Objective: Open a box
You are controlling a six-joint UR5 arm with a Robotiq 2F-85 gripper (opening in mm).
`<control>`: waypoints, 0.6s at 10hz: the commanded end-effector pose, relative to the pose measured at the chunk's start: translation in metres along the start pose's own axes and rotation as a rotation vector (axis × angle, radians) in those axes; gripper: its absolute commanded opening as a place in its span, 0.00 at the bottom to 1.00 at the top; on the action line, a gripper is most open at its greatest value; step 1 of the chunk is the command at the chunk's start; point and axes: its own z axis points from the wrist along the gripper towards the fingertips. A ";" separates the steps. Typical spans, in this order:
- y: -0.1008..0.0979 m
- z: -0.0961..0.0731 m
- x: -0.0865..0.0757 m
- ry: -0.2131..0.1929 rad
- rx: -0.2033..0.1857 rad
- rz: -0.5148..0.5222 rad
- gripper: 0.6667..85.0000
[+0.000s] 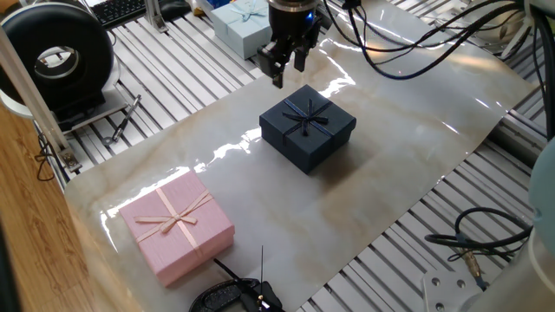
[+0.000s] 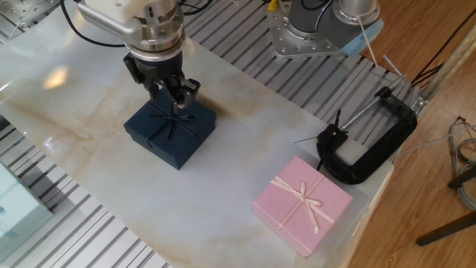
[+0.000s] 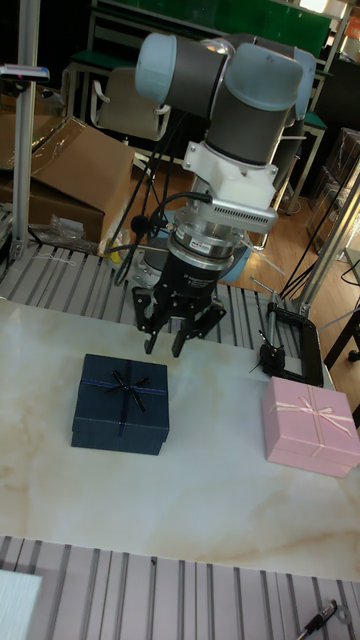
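Box (image 3: 121, 403) sits left of centre on the marble sheet (image 3: 200, 500), lid on, bow intact: unopened. Gripper (image 3: 168, 345) hovers just above its far edge, fingers apart, empty. Grasp and lift remain.

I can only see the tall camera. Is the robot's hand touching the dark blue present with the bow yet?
Observer: It doesn't look like it. In one fixed view, a strip of the marble-look tabletop shows between the gripper and the square dark navy-blue gift box.
Operator: Are there just two presents, blue and pink?
Observer: No, there's a third: a light blue box with a bow, on the metal slats beyond the gripper.
Operator: What's the black thing near the pink one?
Observer: A black C-clamp, lying flat near the square pink gift box and not touching it.
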 end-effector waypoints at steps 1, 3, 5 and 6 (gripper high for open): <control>-0.005 0.000 -0.005 -0.023 0.020 -0.084 0.01; -0.001 -0.001 -0.004 -0.018 0.007 -0.069 0.01; -0.001 -0.002 -0.005 -0.024 0.008 -0.081 0.01; 0.001 -0.003 -0.008 -0.034 0.003 -0.082 0.01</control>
